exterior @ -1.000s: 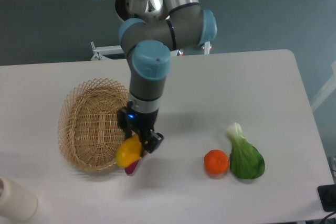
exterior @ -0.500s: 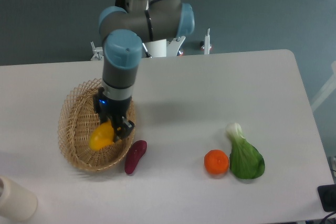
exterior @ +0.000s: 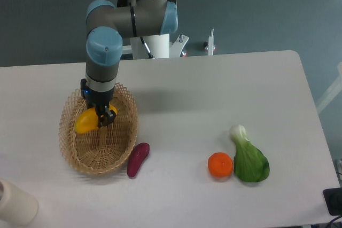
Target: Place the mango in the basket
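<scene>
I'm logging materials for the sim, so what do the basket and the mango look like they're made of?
The basket looks like woven wicker: light tan, matte strands in a visible weave, with a lacy looped rim. The mango, held in the gripper over the basket, has a smooth yellow-orange skin with a slight sheen; whether it is real fruit or a plastic replica cannot be told from here.

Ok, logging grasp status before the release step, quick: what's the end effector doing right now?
End effector: closed on the mango, holding it over the inside of the wicker basket.
</scene>
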### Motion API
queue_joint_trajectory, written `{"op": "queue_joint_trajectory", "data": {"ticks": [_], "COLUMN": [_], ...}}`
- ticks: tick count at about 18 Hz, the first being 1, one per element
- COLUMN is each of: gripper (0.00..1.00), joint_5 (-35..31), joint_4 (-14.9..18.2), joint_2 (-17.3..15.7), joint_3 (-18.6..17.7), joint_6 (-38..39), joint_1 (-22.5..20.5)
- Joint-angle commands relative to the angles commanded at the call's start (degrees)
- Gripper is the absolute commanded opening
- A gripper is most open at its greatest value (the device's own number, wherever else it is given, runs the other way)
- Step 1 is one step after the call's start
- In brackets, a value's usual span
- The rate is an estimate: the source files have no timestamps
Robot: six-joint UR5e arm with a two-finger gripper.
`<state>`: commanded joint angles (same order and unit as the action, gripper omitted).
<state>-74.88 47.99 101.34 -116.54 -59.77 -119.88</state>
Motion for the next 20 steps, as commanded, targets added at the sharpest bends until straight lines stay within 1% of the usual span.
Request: {"op": "queue_joint_trajectory", "data": {"ticks": [1,2,3,4,6,10,14,16,18,20], "gripper": [0.86,0.89,0.96,0.99,1.00,1.00,1.00,1.00,1.00,1.00], "joint_5": [0.00,0.00,0.00,0.00,-0.17,-3.33,-6.23,-8.51,-8.79,-8.70], "joint_4": [-0.09,-0.09,-0.09,-0.09,0.00,0.00,0.35,0.44,1.05,1.67], "joint_2": [0.00,0.00,0.00,0.00,-0.09,-0.35,-0.18,-0.17,0.09,0.09], "joint_3": [-0.18,-0.26,-0.35,-0.35,-0.35,0.26,2.89,4.74,6.67,8.43], "joint_6": [-0.26,-0.61,-0.88,-1.14,-1.14,-1.05,-0.44,-0.53,-0.96,-1.23], "joint_1": [0.00,0.00,0.00,0.00,0.00,-0.17,-1.14,-2.98,-5.26,-8.86]}}
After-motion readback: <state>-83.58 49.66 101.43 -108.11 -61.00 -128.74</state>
